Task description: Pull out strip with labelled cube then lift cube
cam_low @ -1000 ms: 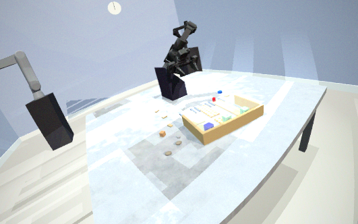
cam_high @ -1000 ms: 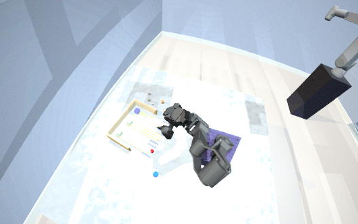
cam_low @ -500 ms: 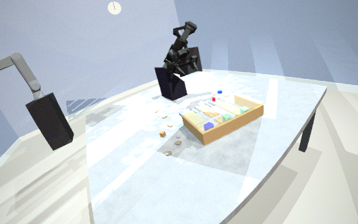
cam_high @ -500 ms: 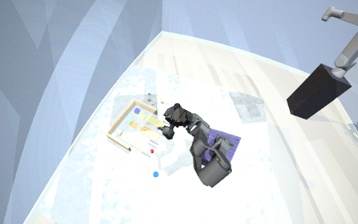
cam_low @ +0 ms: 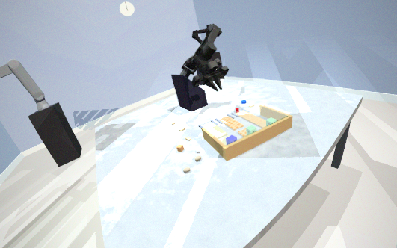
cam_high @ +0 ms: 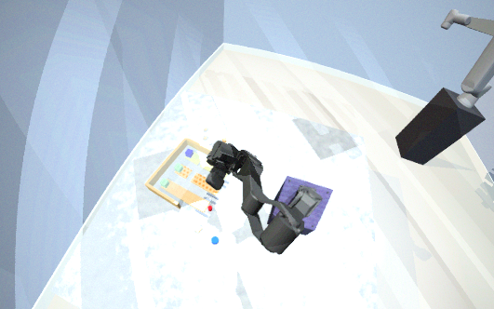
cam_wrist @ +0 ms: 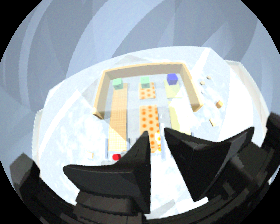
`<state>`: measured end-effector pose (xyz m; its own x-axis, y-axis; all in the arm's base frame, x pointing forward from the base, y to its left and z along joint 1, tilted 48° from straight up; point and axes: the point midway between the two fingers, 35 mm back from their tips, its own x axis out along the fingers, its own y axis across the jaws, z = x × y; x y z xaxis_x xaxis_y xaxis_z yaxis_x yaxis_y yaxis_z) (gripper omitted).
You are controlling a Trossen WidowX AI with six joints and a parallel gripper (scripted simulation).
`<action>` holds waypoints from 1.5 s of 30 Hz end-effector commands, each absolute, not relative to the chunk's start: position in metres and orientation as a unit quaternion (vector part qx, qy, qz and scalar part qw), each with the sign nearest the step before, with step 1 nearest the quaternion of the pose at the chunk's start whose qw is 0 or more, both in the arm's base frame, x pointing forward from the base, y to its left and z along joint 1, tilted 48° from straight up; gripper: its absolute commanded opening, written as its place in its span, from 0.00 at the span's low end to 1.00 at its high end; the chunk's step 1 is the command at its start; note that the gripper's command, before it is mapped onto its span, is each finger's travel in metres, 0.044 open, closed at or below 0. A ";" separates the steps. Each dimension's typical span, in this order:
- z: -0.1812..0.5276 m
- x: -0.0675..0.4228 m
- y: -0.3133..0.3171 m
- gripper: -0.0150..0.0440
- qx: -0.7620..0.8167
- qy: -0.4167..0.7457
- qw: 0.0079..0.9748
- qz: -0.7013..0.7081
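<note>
Crumbs (cam_low: 186, 170) beside wooden tray (cam_low: 255, 143)

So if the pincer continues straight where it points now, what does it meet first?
Probably the near end of the orange dotted strip at the tray's open side, directly ahead of the nearly closed pincer; depth is uncertain.

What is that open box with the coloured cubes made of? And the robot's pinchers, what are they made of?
The tray looks like pale wood or board: tan, matte walls, flat and thick, though no grain shows. The gripper looks like hard black plastic or painted metal: its fingers are dark, smooth and sharp-edged, with a slight sheen. The cubes, like the purple one, look like plain matte plastic; hard to say more.
</note>
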<state>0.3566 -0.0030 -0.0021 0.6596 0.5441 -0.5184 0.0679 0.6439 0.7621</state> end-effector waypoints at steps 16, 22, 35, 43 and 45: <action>0.026 0.400 0.117 0.25 0.343 0.643 0.645 0.231; 0.028 0.400 0.121 0.25 0.340 0.650 0.638 0.232; 0.025 0.400 0.125 0.25 0.340 0.650 0.638 0.232; 0.016 0.402 0.135 0.25 0.340 0.651 0.638 0.232; 0.014 0.402 0.137 0.25 0.340 0.651 0.638 0.232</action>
<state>0.4031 0.1320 0.0196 0.0525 0.7398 -0.6708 0.1382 0.6598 0.7386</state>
